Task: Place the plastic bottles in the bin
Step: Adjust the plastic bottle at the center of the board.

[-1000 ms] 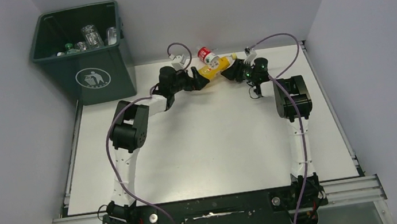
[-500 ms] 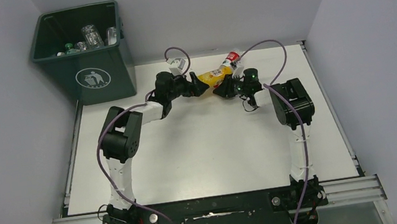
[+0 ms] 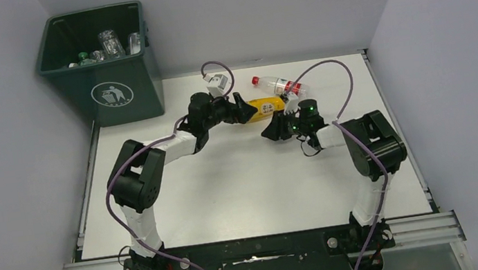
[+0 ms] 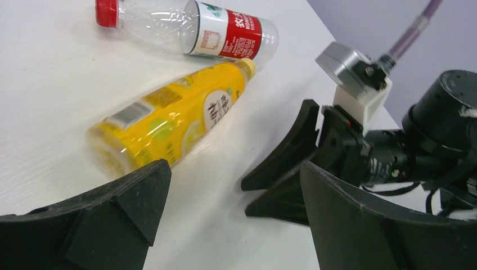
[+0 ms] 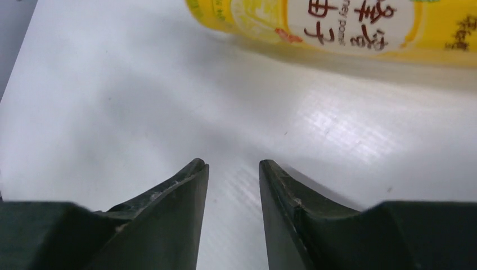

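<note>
Two bottles loose on the table (image 3: 243, 190); neither arm holds one.
The left gripper (image 3: 245, 110) is spread wide, the yellow bottle (image 4: 169, 115) on its side just ahead of its jaws, base toward it: we judge a line-up for a grasp across the body. The right gripper (image 5: 233, 169) is only part open, holding nothing, near that bottle but apart (narrow, probably to keep clear). The red-labelled bottle (image 4: 225, 36) lies just beyond, near the far edge; whether the two touch we cannot settle. Leftward the way to the bin (image 3: 108, 89) is open, though its tall rim must be cleared.
</note>
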{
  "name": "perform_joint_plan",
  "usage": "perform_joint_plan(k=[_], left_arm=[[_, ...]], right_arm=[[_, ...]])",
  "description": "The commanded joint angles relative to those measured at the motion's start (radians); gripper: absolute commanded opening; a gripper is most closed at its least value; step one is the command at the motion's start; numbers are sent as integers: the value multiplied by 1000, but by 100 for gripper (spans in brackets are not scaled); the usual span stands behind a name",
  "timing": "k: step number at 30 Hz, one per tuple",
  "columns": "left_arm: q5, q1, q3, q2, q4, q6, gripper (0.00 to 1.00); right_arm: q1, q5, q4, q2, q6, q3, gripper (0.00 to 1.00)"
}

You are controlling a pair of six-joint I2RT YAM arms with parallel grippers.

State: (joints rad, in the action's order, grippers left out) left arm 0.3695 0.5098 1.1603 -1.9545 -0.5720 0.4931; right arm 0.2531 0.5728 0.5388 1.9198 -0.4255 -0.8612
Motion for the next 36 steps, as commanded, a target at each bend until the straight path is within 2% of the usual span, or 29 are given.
perform_joint_plan(k=[1,3,6,10,17,21,24,29,36], left_arm=[[-21,26,8,82,-14,-13,86],[-28,35,15,91,2,-21,86],[-33,39,31,95,19,-21,86],[-40,48,49,92,43,-21,86],[-64,62,34,120,105,-50,86],[-83,60,22,147,143,-83,86],[-83,58,22,147,153,-91,86],[-72,53,35,135,170,-100,87],[-52,27,44,132,183,-101,87]], right_arm=[[25,-34,-29,-184,27,97,48],[33,-43,-58,-278,15,140,59],[32,-72,-130,-398,5,140,69],[8,-139,-317,-436,28,-8,74],[-52,-236,-494,-292,100,-293,80],[-97,-284,-538,-174,132,-422,95],[-124,-334,-556,-95,175,-504,99],[-163,-372,-562,-6,225,-591,98],[-200,-321,-537,66,267,-639,98]])
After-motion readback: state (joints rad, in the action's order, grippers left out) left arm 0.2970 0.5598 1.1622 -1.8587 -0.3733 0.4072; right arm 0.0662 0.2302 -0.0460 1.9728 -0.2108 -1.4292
